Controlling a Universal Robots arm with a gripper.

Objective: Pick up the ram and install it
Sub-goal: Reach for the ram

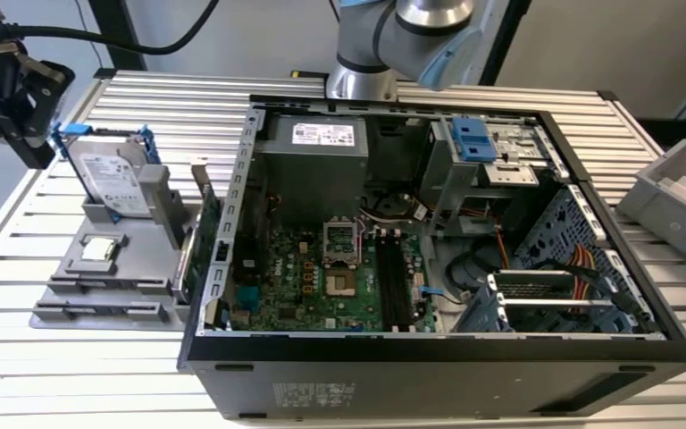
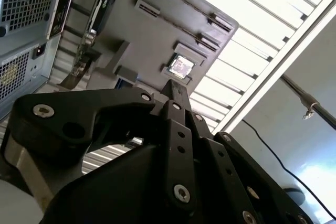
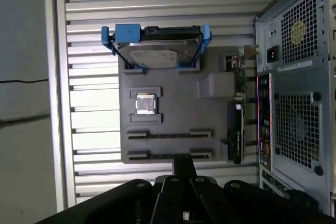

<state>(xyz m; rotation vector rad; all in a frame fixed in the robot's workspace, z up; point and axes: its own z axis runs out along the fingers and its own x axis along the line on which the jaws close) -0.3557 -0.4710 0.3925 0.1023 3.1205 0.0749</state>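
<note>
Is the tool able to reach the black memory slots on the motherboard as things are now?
Probably yes. The case lies with its side open, and nothing covers the black slots from above. The tool hangs outside it, over the grey tray.

A silver slatted table (image 1: 140, 98) carries three things in the exterior view. An open black computer case (image 1: 439, 380) fills the centre. A flat grey holder tray (image 1: 140, 255) lies just beside it at nine o'clock. A grey bin (image 1: 677, 192) sits at three o'clock.
</note>
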